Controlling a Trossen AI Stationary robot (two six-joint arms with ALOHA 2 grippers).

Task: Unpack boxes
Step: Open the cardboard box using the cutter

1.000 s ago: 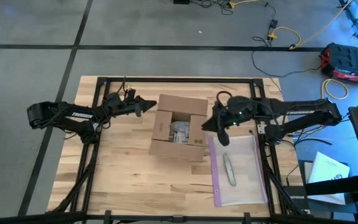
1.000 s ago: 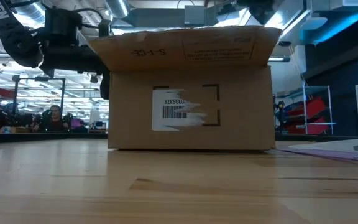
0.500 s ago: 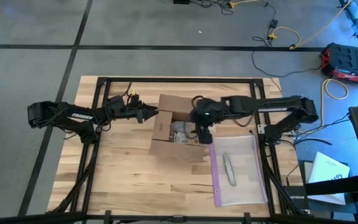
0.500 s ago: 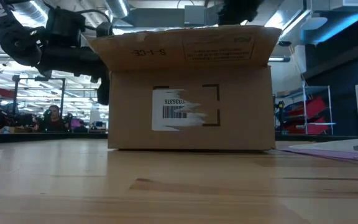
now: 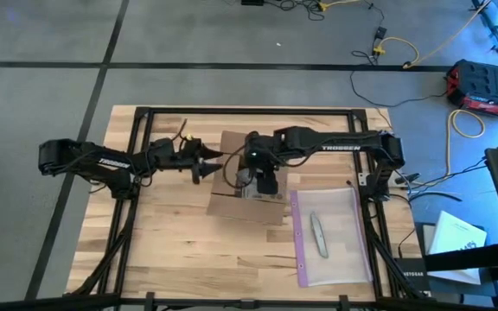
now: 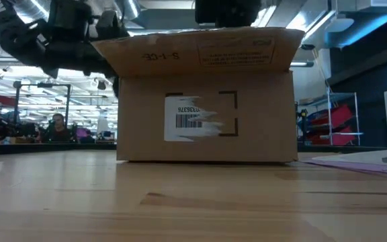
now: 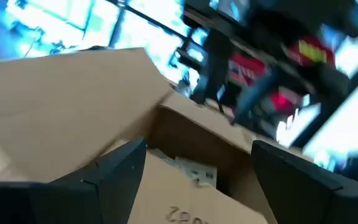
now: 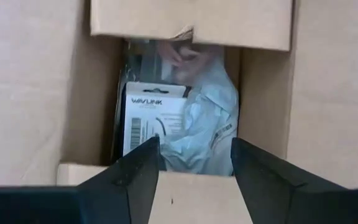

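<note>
From the table-top camera the box (image 6: 205, 94) fills the near middle of the table (image 6: 193, 202), its torn barcode label (image 6: 192, 119) facing forward and its near flap standing up. Seen from above, it sits between the two arms, with a clear bag (image 5: 331, 235) holding a small grey tool (image 5: 318, 233) lying just beside it on the right arm's side. A second ago the right gripper (image 5: 262, 177) hung off the box's right edge above the bag; it has since swung in over the open top, and its fingers (image 8: 135, 171) stand apart, framing a white packaged item (image 8: 151, 121) and crumpled paper inside. The left gripper (image 5: 207, 161), which was clear of the box, has reached up to its left flap (image 7: 67, 106), fingers apart around the edge, holding nothing. This suggests the flaps are now out of the way and the right arm is placed to reach down for the contents.
</note>
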